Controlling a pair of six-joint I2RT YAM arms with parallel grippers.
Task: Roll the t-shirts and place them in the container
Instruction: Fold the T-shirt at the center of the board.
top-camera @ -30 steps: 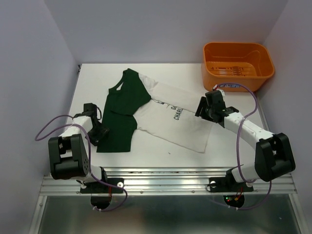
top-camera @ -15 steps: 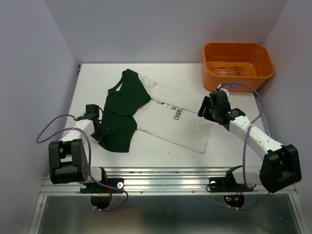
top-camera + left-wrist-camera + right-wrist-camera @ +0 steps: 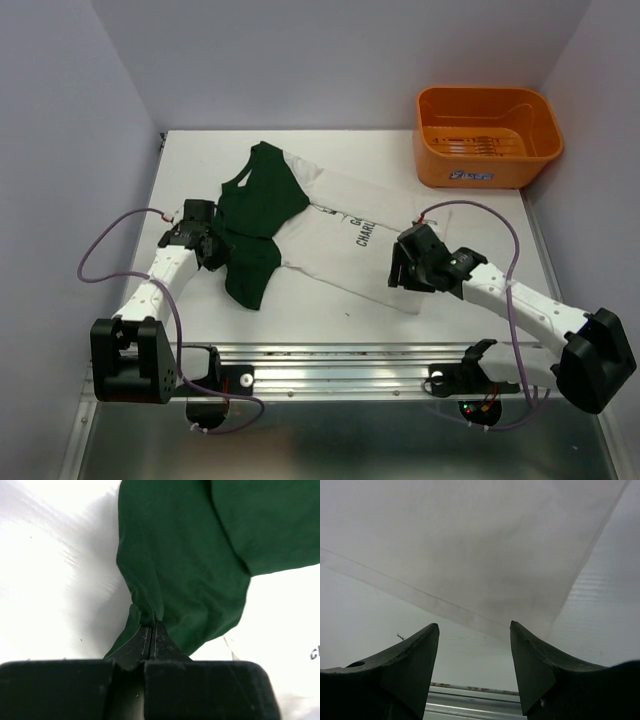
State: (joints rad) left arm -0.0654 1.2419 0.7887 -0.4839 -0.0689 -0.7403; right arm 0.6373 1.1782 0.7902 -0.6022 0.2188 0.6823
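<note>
One of the t-shirts [image 3: 350, 250] lies spread on the white table: a white body with dark lettering and a dark green upper part [image 3: 258, 200]. My left gripper [image 3: 214, 250] is at the green part's left edge. In the left wrist view it [image 3: 152, 625] is shut on a bunched fold of the green cloth [image 3: 185, 555], which is drawn up off the table. My right gripper [image 3: 400, 270] hovers open over the white hem's near right corner. In the right wrist view it [image 3: 474, 624] has the white cloth [image 3: 470, 540] ahead of its fingers and nothing between them.
An orange plastic basket [image 3: 487, 92] stands at the table's back right corner. Purple walls close in the left, back and right sides. A metal rail [image 3: 340, 365] with both arm bases runs along the table's near edge [image 3: 470, 687].
My left gripper has shut on the green cloth's left edge and pulled it up and toward the back. The right arm swung from the shirt's right side to its near hem corner.
</note>
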